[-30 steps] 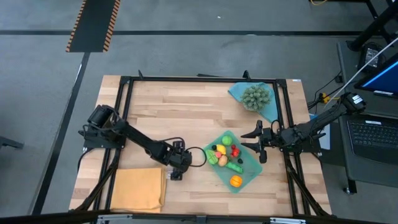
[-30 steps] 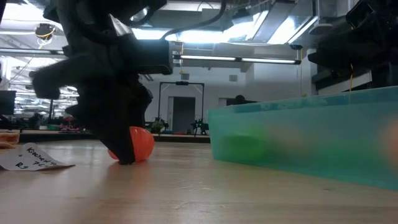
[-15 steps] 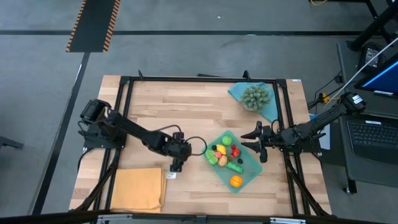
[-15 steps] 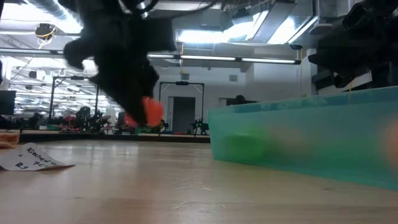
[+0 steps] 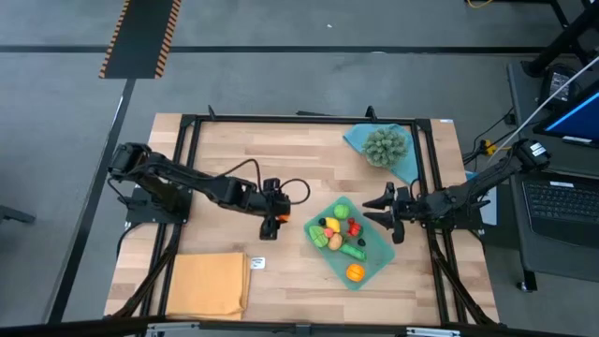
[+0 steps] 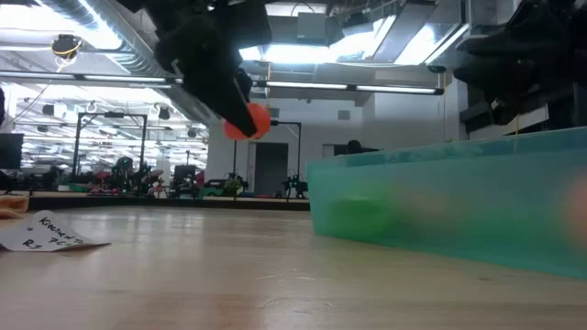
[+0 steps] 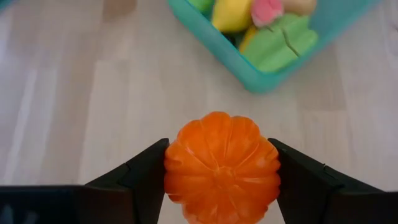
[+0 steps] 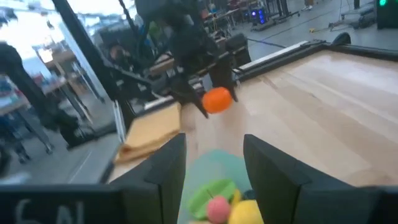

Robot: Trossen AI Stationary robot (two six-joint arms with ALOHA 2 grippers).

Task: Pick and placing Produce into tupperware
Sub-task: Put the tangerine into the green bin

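Left claw point(image 7: 221, 177) pinches an orange pumpkin point(image 7: 221, 167) above the worktop point(image 5: 281, 159), tupperware point(image 5: 372, 267) just ahead; right claw point(image 5: 382, 213) stands partly spread.

floor: grey concrete point(image 5: 309, 80), dark seam lines; black-and-orange hazard strip point(image 5: 140, 37) behind my counter
counter: light wood butcher-block top point(image 5: 271, 154) in a black metal frame
side desk: laptop point(image 5: 566, 168) beside the counter, screen lit blue
ceiling: long fluorescent strips point(image 6: 367, 89), exposed ducting
far wall: dark doorway point(image 6: 269, 170); cluttered workbenches point(image 6: 128, 179) across the room
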